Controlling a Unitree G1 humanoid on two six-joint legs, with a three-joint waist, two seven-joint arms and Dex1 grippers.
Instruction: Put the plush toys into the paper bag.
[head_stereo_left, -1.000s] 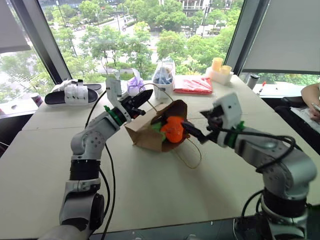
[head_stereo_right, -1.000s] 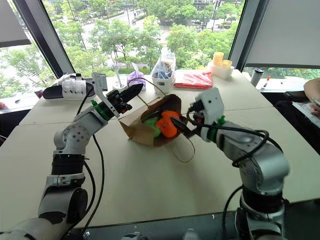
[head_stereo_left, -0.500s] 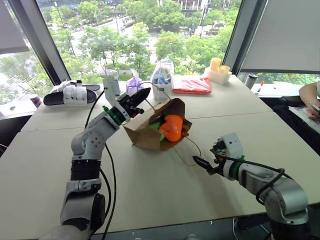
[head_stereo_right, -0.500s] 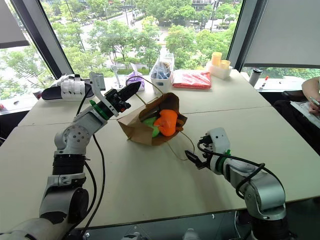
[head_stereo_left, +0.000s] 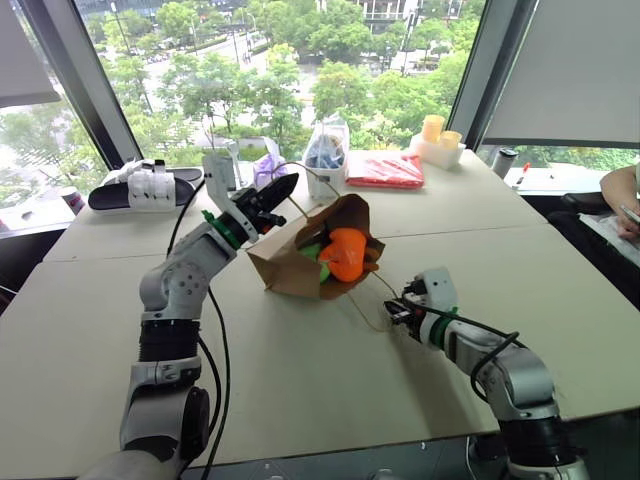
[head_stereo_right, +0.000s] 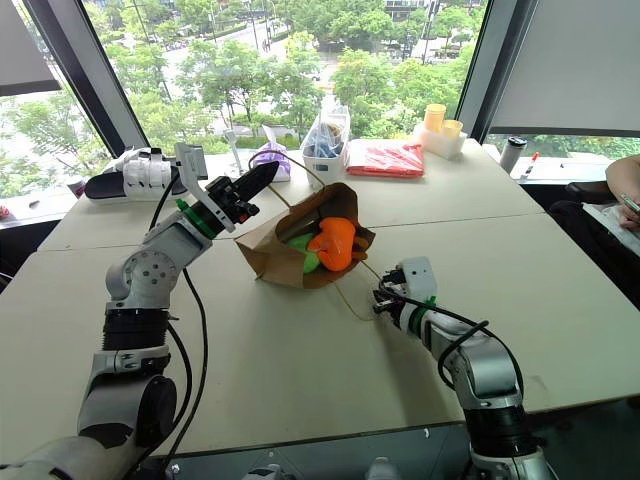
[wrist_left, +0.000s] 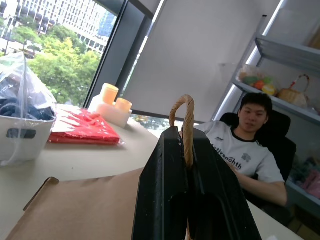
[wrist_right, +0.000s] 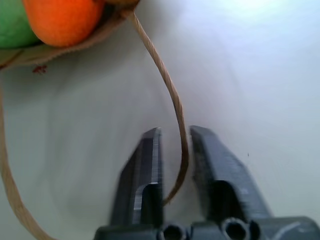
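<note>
The brown paper bag (head_stereo_left: 288, 272) lies on its side on the table, mouth toward me. In its mouth sit the plush toys, the orange one (head_stereo_left: 346, 253) in front of the green one (head_stereo_left: 311, 254). My left gripper (head_stereo_left: 288, 185) is raised at the bag's far left and is shut on the upper loop handle (wrist_left: 187, 114), holding it up. Low on the table just right of the bag, my right gripper (head_stereo_left: 393, 309) has its fingers drawn close about the lower loop handle (wrist_right: 172, 95), which runs between them.
Along the window edge stand a clear bag of blue items in a white basket (head_stereo_left: 327, 152), a purple pouch (head_stereo_left: 268, 168), a red packet (head_stereo_left: 386, 170), yellow cups (head_stereo_left: 440, 134) and a black-and-white device (head_stereo_left: 144, 186). A person (wrist_left: 250, 145) sits at the far right.
My right gripper came down from the bag's mouth to the tabletop, slid in to the lower handle and closed from wide open. The left gripper and the bag stayed still.
</note>
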